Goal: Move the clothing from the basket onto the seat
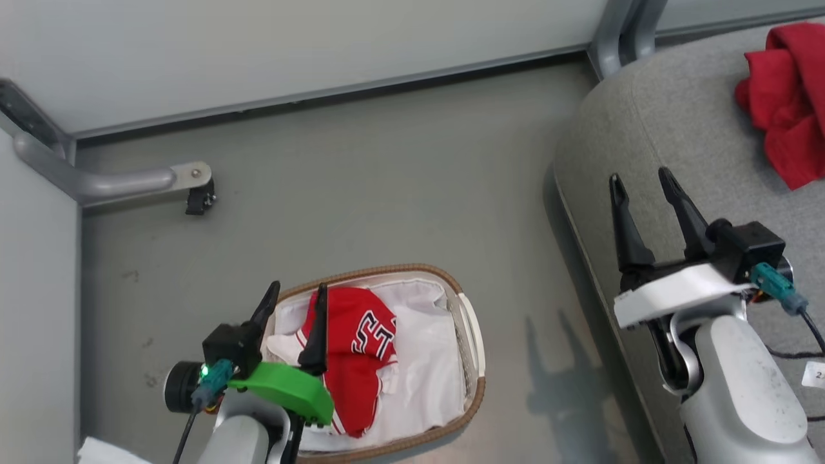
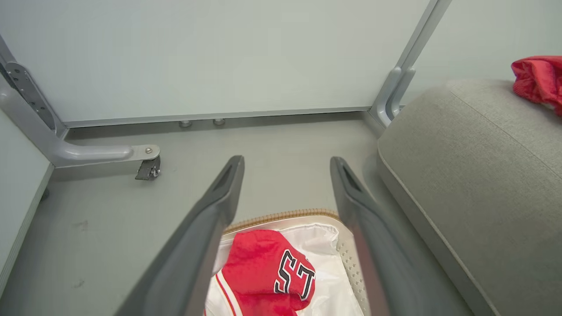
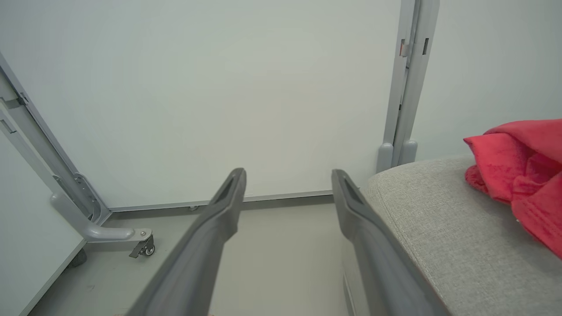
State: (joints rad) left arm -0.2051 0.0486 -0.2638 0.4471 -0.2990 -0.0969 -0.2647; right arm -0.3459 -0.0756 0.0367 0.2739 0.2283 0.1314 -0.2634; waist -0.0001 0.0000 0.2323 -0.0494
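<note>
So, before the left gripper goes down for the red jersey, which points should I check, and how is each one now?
1. Left gripper open and empty: ok.
2. Red jersey on top in the basket, uncovered: ok.
3. Bare room on the seat beside the red garment: ok.
4. Right gripper open, away from the basket: ok.
5. More clothing under the jersey: cannot tell.
</note>
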